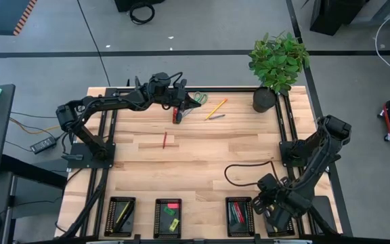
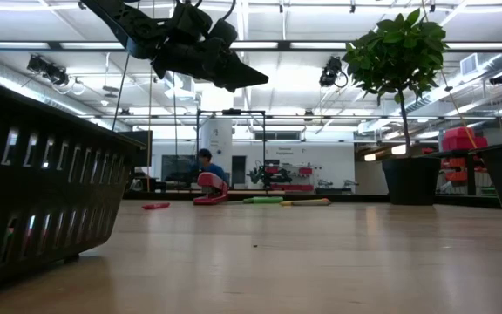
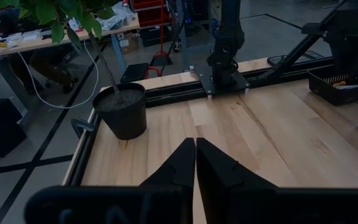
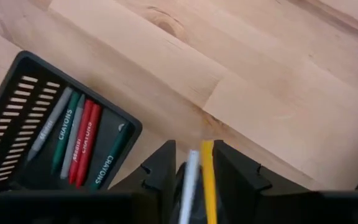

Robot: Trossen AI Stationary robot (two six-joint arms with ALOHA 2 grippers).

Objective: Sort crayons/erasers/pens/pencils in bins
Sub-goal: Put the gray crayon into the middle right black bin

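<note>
Yellow and whitish pencils (image 4: 207,180) stand between the parted fingers of the right tool (image 4: 194,168) over the rightmost bin (image 1: 281,218), so it should release squarely inside while the left tool (image 3: 195,158), fingers together, waits above the desk (image 1: 202,152).

Black ribbed bin (image 4: 17,134) of red, green, grey crayons (image 4: 73,140); pale wood table (image 4: 260,81)

Mid-table wood (image 1: 202,152) is open, apart from 1 red crayon (image 1: 164,140) left of center and a black cable (image 1: 239,169) looping in at right. Far edge is crowded: left arm (image 1: 107,105), red tool (image 1: 177,115), scattered pencils (image 1: 216,108), potted plant (image 1: 276,64) at far right. Near edge is blocked by 4 bins (image 1: 168,215); right arm (image 1: 303,176) hangs over the rightmost.
</note>
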